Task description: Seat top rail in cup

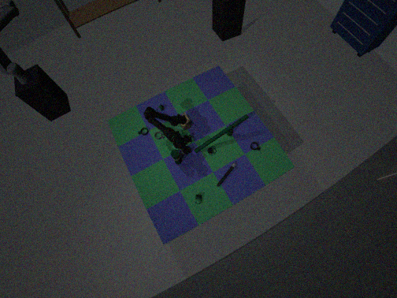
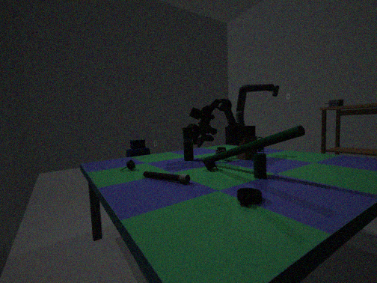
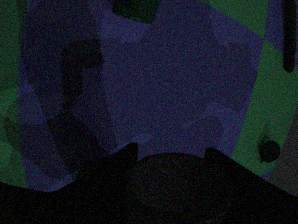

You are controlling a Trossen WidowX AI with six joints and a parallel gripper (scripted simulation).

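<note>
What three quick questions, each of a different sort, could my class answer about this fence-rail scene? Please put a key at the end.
1. Multiple choice: how is the long green rail held in the exterior view?
A. flat
B. slanting
C. upright

2. True or false: the short dark rod stands upright.

3. Fill in one word, open or shut: the gripper is ____ on the round piece between its fingers.

Key: 1. B; 2. false; 3. shut

Dark six-joint arm, bent at the elbow — gripper [image 1: 188, 150] [image 2: 202, 144] [image 3: 172, 152] low, fingers partly closed — on something round.
</note>
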